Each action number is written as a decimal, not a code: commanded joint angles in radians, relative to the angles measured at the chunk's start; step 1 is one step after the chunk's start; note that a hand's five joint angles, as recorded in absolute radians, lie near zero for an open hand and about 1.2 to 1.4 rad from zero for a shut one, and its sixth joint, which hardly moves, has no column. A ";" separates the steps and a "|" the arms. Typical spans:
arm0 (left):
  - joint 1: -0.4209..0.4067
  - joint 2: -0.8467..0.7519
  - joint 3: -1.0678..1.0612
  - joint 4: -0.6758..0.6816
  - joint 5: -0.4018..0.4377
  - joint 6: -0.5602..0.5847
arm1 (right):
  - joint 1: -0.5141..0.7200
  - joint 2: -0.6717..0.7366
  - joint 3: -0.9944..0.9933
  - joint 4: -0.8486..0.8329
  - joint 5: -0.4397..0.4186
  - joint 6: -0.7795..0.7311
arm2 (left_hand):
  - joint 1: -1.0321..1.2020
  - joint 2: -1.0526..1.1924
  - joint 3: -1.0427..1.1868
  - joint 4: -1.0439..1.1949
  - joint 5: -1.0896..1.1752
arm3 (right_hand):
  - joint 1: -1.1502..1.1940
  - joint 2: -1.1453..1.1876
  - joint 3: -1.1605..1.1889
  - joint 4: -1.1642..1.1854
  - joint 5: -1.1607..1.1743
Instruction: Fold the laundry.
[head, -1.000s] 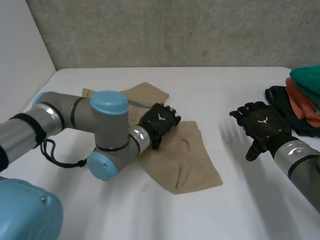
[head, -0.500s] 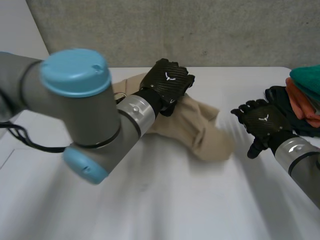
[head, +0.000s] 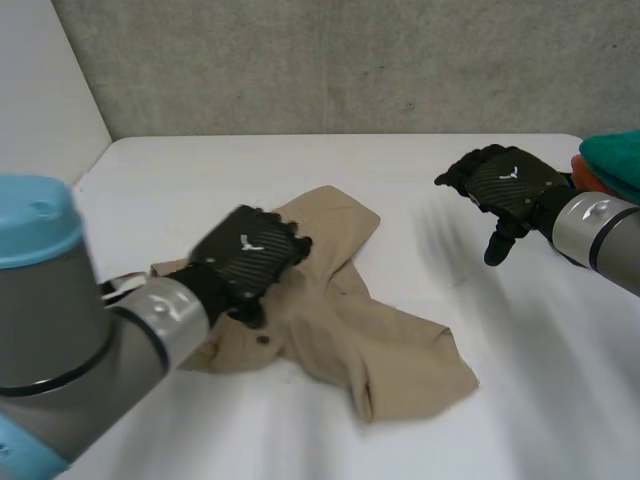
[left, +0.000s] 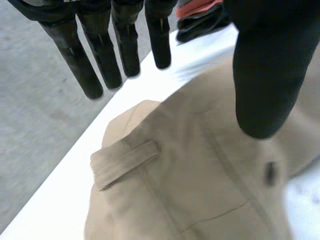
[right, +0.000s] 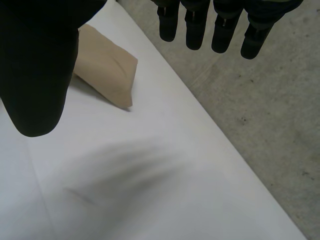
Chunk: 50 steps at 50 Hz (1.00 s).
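Lying rumpled at 6 o'clock, the tan shorts (head: 345, 325) risked folding crooked under the open left robot hand (head: 248, 262); the right robot hand (head: 508, 185) hung open.

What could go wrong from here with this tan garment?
1. The tan garment lies rumpled, layers overlapping; folding it as is would likely trap creases.
2. The left hand is over it with fingers open, so it may drag the cloth rather than lift it.
3. The right hand, open, hovers near the pile of clothes and might knock it.
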<state>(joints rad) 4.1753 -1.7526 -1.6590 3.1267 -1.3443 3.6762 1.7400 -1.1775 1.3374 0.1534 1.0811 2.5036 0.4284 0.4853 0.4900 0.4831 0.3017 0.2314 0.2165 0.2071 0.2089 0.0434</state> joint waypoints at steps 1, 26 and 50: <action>0.103 0.183 -0.128 0.019 0.000 -0.018 | 0.052 0.001 -0.033 -0.009 0.016 -0.003 | -0.089 -0.146 -0.150 -0.143 -0.136 | -0.057 -0.042 -0.033 -0.034 -0.043; 0.006 0.048 -0.223 0.124 -0.156 -0.053 | 0.079 -0.054 0.239 -0.058 0.094 -0.006 | 0.968 0.911 0.906 0.913 0.920 | -0.057 -0.042 -0.033 -0.034 -0.043; -0.020 -0.045 0.303 0.641 0.013 0.047 | 0.056 -0.100 0.244 -0.074 0.128 0.028 | 0.968 0.911 0.906 0.913 0.920 | -0.057 -0.042 -0.033 -0.034 -0.043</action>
<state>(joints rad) 4.2593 -1.6893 -1.4737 3.7499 -1.5149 3.8383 1.8128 -1.2703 1.5761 0.0797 1.1862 2.5186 1.1331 1.1953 1.1720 1.1971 0.9548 0.2314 0.2165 0.2071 0.2088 0.0433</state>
